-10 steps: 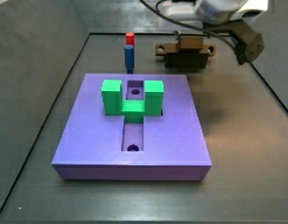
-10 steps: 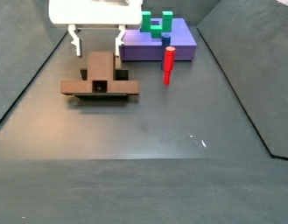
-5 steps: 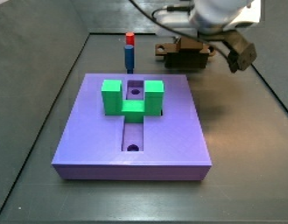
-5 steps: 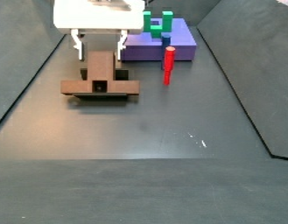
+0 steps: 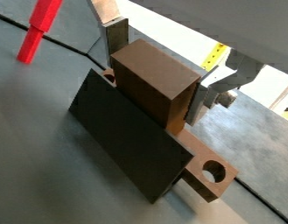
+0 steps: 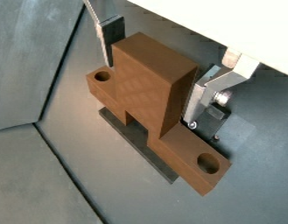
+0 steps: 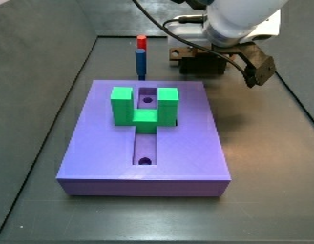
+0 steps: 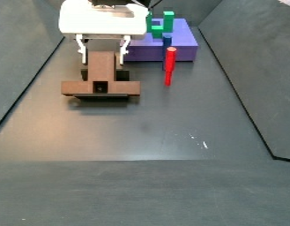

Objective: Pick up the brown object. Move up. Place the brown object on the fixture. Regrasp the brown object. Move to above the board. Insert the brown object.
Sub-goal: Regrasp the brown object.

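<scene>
The brown object [image 5: 152, 83] is a reddish-brown bar with a hole near each end and a raised block in its middle. It rests on the dark fixture [image 5: 122, 153], as both wrist views show, brown object [image 6: 152, 74] over fixture [image 6: 144, 144]. My gripper [image 5: 153, 89] stands open around the raised block, one silver finger on each side, with a narrow gap at one finger [image 6: 108, 39]. In a side view the gripper [image 8: 100, 55] straddles the brown object [image 8: 101, 75]. The purple board [image 7: 146, 148] lies nearer the front, apart from the gripper [image 7: 220, 59].
A green U-shaped block [image 7: 144, 107] sits on the board's far half, over its groove. A blue peg and a red peg stand upright between board and fixture, close to the gripper's side. Dark walls border the floor [image 8: 147, 132].
The gripper has come down slightly over the fixture, and its fingers still flank the brown object's raised block. The brown object has not moved.
</scene>
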Available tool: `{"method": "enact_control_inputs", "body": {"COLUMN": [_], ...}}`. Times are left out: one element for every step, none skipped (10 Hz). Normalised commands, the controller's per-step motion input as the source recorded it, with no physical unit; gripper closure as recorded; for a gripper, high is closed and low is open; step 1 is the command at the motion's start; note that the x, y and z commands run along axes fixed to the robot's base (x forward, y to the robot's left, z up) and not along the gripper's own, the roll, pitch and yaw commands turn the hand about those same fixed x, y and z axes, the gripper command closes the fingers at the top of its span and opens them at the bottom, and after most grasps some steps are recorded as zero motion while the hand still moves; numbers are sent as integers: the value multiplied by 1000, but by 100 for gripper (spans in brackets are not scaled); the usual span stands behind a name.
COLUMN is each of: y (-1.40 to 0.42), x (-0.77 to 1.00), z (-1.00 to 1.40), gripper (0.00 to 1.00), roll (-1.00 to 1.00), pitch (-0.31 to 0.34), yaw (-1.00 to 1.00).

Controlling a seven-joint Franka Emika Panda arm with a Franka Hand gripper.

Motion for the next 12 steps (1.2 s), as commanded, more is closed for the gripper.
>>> {"method": "enact_control_inputs", "body": {"y": [0, 0, 0, 0, 0, 0, 0, 0, 0, 0, 0, 0], "x": [-66, 0, 0, -6, 0, 0, 0, 0, 0, 0, 0, 0], "z": [-117, -51, 0, 0, 0, 0, 0, 0, 0, 0, 0, 0], "gripper": [0, 0, 0, 0, 0, 100, 100, 100, 100, 100, 100, 100], "roll": [146, 123, 106, 66, 0, 0, 0, 0, 0, 0, 0, 0], "pitch": [0, 0, 0, 0, 0, 0, 0, 0, 0, 0, 0, 0], "yaw": [0, 0, 0, 0, 0, 0, 0, 0, 0, 0, 0, 0]}}
